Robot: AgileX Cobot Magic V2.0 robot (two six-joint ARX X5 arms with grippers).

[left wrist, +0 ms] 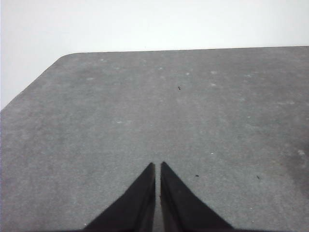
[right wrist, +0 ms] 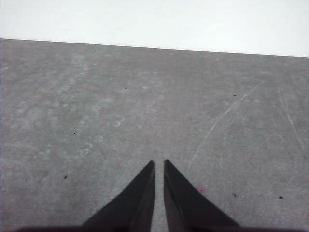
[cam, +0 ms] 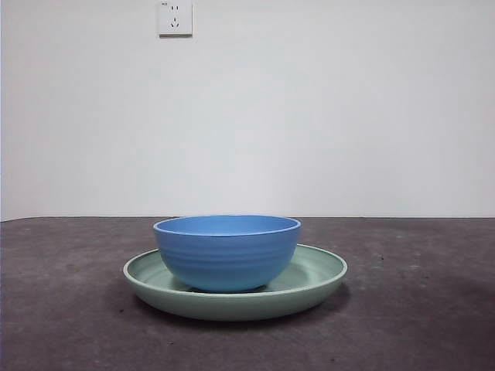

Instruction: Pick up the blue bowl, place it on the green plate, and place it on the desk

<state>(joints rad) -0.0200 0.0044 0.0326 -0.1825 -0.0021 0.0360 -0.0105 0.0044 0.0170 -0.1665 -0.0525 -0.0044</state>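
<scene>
The desk (cam: 433, 309) is seen as a dark, speckled surface under everything. The green plate (cam: 317, 280) is laid flat on it, and the blue bowl (cam: 226, 251) is placed upright inside the plate. The left gripper (left wrist: 158, 165) and the right gripper (right wrist: 159, 163) are held over bare desk, jaws nearly closed, nothing gripped. A white socket (cam: 175, 17) is fixed on the wall.

Matte, faintly ridged blue bowl (cam: 227, 255); glossy green plate (cam: 317, 278); matte, speckled desk (cam: 418, 309).
</scene>
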